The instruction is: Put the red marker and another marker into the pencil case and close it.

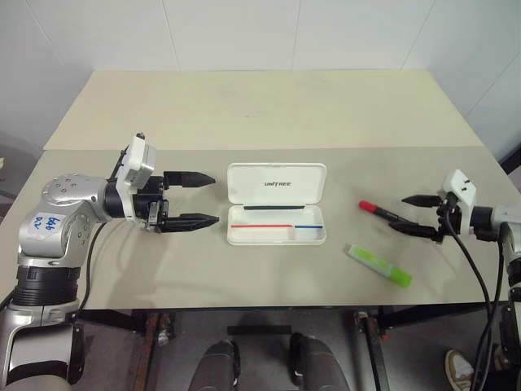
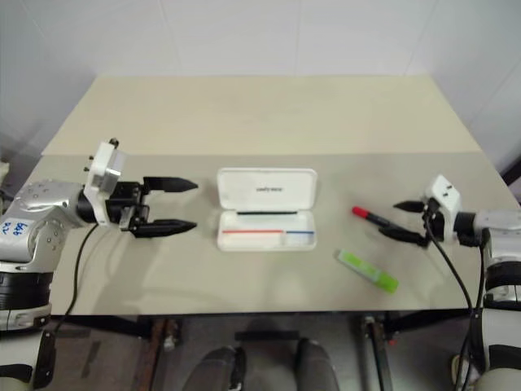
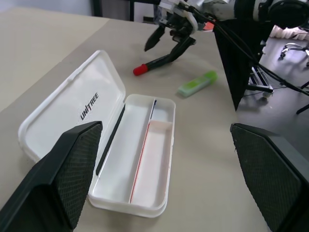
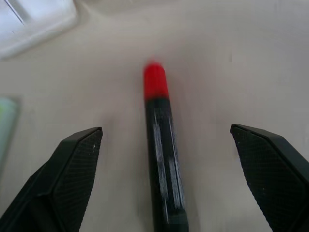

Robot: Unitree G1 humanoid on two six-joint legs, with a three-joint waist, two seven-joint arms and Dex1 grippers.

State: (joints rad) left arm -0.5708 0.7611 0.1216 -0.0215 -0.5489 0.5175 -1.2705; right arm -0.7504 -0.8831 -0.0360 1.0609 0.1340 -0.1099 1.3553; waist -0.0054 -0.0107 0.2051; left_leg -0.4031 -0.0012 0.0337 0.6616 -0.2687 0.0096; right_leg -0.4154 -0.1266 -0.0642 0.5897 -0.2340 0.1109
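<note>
We judge the slim red marker (image 1: 381, 212), with its bright red cap and black plastic barrel, to be light, rigid and smooth. It is round, so it may roll or skid on the table if nudged from one side. We would take hold across the middle of the black barrel, with the fingers square to its long axis, not on the tapering cap.

The marker lies on the beige tabletop (image 1: 269, 114) at centre right of the head view, red end toward the white hard-plastic hinged pencil case (image 1: 277, 204). The case sits at frame centre, lid laid fully back, tray empty. The chunky lime-green highlighter with its paler translucent cap (image 1: 378, 265) lies lower right of the case, apart from both. We judge it equally light and stiff, with a thicker body that gives the pads more purchase.

The right gripper (image 1: 419, 215) stands at the right edge of the frame with its jaws spread wide. In its wrist view the barrel runs between the two black fingers (image 4: 67, 169), touching neither. It holds nothing.

The left gripper (image 1: 199, 198) hovers left of the case, jaws likewise fully apart and empty, clear of the case.
</note>
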